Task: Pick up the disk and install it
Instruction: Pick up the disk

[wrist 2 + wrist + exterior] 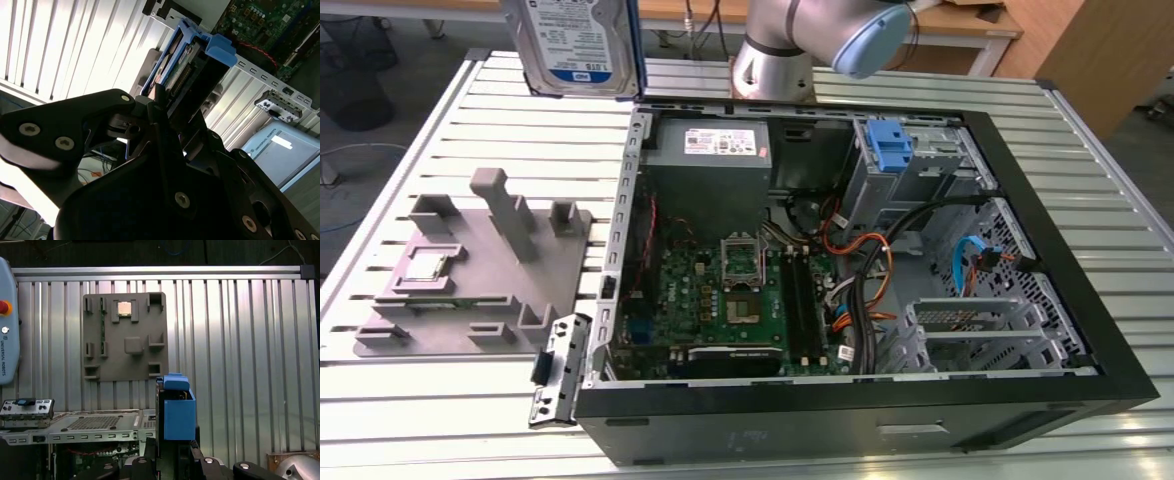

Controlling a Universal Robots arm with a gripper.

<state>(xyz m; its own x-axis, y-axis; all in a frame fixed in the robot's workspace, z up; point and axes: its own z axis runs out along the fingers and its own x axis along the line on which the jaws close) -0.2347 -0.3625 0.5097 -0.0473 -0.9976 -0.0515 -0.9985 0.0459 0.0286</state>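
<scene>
On the exterior view's left, a grey moulded fixture plate is lying flat on the ribbed aluminium bench. I judge its upright pegs and pockets are there to keep parts standing where an edge can be gripped.

Above it, at the exterior view's upper left, the disk, a flat silver-grey hard drive with a white-and-blue label inside a blue plastic carrier frame, is hanging upright in the air. It is clear of both plate and bench, with its label facing the camera. In the second wrist view the black two-fingered tool is gripping the disk by one end, a finger on either side. Holding it on edge is probably meant to let it slide edgewise into a bay.

Moving right, the jointed silver robot arm is rising behind an open black desktop computer case. The case is lying on its side with the panel off, so its inside is facing up and can be reached from above. A grey power-supply box with a white sticker is sitting in its far corner, and a green motherboard is covering the floor.

Toward the exterior view's right, a small blue plastic latch is sitting against the grey metal drive cage, carrying no drive, so the disk is not yet installed
</scene>
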